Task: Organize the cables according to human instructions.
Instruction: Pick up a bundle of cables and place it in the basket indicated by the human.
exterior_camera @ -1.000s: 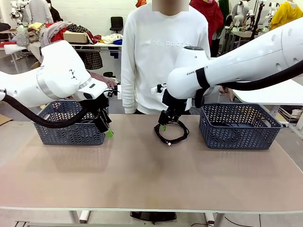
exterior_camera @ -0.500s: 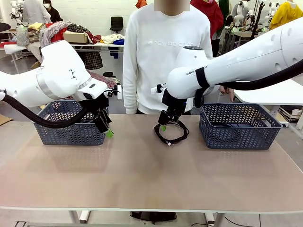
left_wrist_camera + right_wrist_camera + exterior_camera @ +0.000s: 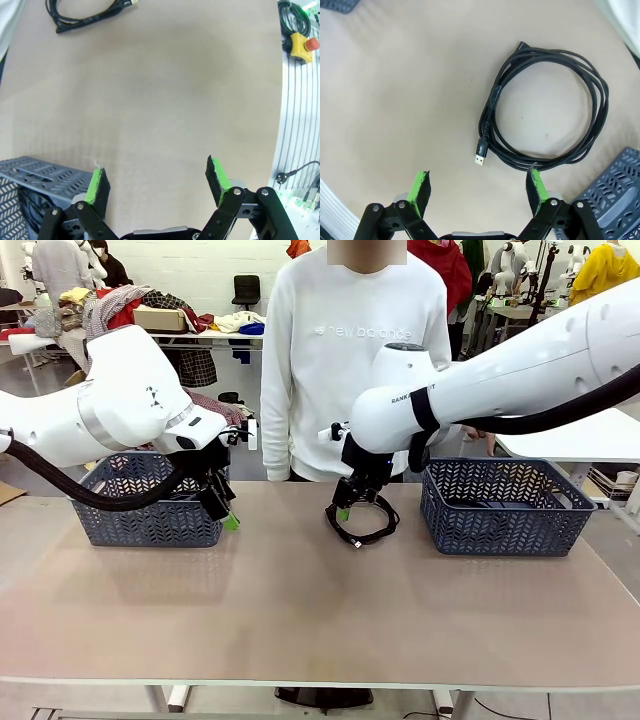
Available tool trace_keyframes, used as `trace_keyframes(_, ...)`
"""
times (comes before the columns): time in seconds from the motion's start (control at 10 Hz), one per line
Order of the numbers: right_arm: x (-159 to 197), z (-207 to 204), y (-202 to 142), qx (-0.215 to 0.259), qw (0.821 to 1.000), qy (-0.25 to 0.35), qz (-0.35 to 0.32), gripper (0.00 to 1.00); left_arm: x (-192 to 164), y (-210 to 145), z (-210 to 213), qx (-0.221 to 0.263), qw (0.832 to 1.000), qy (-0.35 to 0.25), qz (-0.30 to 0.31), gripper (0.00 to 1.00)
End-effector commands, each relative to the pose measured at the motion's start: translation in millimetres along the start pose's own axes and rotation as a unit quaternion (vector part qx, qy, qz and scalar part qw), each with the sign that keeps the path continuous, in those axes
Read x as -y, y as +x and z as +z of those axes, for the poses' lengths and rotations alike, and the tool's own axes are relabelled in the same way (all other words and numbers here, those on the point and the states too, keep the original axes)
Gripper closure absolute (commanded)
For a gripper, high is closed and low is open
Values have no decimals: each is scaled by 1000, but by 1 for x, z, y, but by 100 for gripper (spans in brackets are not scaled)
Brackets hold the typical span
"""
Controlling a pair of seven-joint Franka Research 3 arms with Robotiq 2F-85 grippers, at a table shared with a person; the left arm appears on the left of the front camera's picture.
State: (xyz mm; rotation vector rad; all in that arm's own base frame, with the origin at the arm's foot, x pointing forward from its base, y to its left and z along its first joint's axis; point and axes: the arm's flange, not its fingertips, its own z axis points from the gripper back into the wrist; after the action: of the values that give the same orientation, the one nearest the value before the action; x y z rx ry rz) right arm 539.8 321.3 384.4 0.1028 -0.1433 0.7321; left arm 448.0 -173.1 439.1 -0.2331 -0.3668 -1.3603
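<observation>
A: Where is the cable (image 3: 547,115) being seen?

B: It is lying coiled flat on the bench (image 3: 300,610), toward the far side, between the two dark baskets and just left of the right basket (image 3: 505,505). In the right wrist view its loops are being shown as a round bundle with a USB-style plug end (image 3: 480,154) pointing toward the camera.

A: Is it being gripped?

B: No. The right gripper (image 3: 352,502) is being held just above the coil's left edge, its fingers (image 3: 536,186) spread wide and released; nothing is lying between them. One green pad is being seen right beside the near loops, though contact cannot be told.

A: And the other arm?

B: The left gripper (image 3: 226,512) is being held in front of the left basket (image 3: 150,505), fingers (image 3: 98,185) likewise released and empty over bare bench. Dark cord is being glimpsed through that basket's wall in the left wrist view.

A: What has been changing over the last second?

B: Very little. The coil is being left where it was, and both arms are being kept almost still; the right gripper is judged to have shifted only slightly. The person (image 3: 350,350) at the far side is standing behind the bench, hands not being seen pointing.

A: What is that being taken to mean?

B: Probably that the grasp is being lined up, or an instruction is being awaited. The cable is not yet picked, so sorting of this one is still being left undone.
</observation>
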Motion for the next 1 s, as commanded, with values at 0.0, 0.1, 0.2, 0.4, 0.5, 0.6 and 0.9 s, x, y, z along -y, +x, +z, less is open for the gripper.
trace_keyframes(0.0, -11, -15, 18, -4, 999, -24, -30, 0, -1, -1, 1, 0, 1000, -2, 2, 0)
trace_keyframes(0.1, -14, -24, 23, -7, 999, -22, -38, 0, -1, -1, 1, 0, 1000, -2, 2, 0)
trace_keyframes(0.2, -17, -32, 27, -11, 999, -26, -43, 0, -1, -1, 1, 0, 1000, -2, 2, 0)
trace_keyframes(0.4, -22, -46, 33, -16, 998, -43, -53, 0, -1, -1, 1, 0, 1000, -2, 2, 0)
trace_keyframes(0.5, -22, -54, 37, -17, 997, -52, -63, 0, -1, -1, 1, 0, 1000, -2, 2, 0)
trace_keyframes(0.6, -22, -59, 40, -18, 995, -59, -75, 0, -1, -1, 1, 0, 1000, -2, 2, 0)
trace_keyframes(0.9, -17, -73, 53, -32, 993, -62, -95, 0, -1, -1, 1, 0, 1000, -2, 2, 0)
